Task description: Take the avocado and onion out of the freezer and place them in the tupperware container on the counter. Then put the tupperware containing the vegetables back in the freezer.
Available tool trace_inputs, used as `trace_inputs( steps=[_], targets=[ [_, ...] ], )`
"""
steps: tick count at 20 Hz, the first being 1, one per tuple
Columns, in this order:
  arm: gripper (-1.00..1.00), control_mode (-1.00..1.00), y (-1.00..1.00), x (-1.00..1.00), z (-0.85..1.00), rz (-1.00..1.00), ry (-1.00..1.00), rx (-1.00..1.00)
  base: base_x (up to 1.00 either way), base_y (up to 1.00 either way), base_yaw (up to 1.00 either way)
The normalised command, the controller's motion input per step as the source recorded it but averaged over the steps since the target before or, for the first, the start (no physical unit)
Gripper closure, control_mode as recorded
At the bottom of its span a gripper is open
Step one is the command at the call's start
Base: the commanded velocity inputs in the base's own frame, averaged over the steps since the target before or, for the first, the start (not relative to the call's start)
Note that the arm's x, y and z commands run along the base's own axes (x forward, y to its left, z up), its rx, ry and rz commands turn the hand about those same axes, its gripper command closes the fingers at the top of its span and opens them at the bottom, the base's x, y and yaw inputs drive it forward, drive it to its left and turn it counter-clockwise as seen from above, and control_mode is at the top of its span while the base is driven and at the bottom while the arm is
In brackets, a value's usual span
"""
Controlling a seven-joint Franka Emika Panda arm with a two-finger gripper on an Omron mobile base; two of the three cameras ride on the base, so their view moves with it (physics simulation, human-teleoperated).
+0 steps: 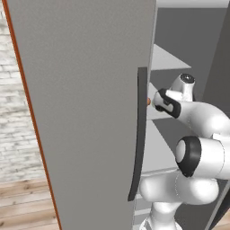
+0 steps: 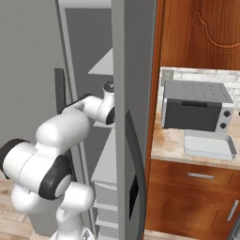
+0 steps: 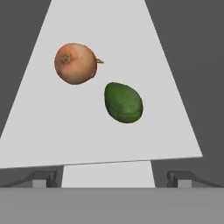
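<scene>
- Two vegetables on one pale shelf [image 3: 109, 140] inside the freezer [image 1: 90, 112], seen from the hand view: onion [image 3: 75, 63] farther back and to the left, avocado [image 3: 124, 102] nearer and to the right, close together but apart.
- Both resting on the shelf, touched by nothing.
- Gripper [image 3: 113, 178] spread wide, tips far apart at the bottom of the hand view, nothing between them, short of the shelf's front edge.
- Avocado roughly centred ahead of the open jaws; onion off to the left of that line.
- Freezer door swung open, its long dark curved handle [image 1: 139, 134] in front of the left base view; white arm [image 1: 197, 117] reaching past the door edge into the compartment at shelf height.
- A sliver of orange-brown just visible beside the wrist in the left base view.
- Tupperware container [image 2: 208, 145] on the counter [image 2: 164, 145] to the right of the freezer, just in front of the grey toaster oven [image 2: 197, 105], nothing in it.
- Reddish-brown cabinets [image 2: 197, 197] with silver handles under the counter.
</scene>
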Motion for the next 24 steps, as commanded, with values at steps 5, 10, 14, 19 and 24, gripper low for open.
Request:
trace_inputs(
  steps=[5, 10, 14, 19, 24],
  targets=[
    [-1.00, -1.00, -0.01, 0.36, -0.15, 0.00, 0.00, 0.00, 0.00, 0.00, 0.00],
    [-1.00, -1.00, -0.06, 0.27, -0.12, 0.00, 0.00, 0.00, 0.00, 0.00, 0.00],
    [-1.00, -1.00, -0.12, 0.25, -0.09, 0.00, 0.00, 0.00, 0.00, 0.00, 0.00],
    [-1.00, -1.00, -0.04, 0.22, -0.17, 0.00, 0.00, 0.00, 0.00, 0.00, 0.00],
    [-1.00, -1.00, -0.02, 0.16, -0.16, 0.00, 0.00, 0.00, 0.00, 0.00, 0.00]
  ],
)
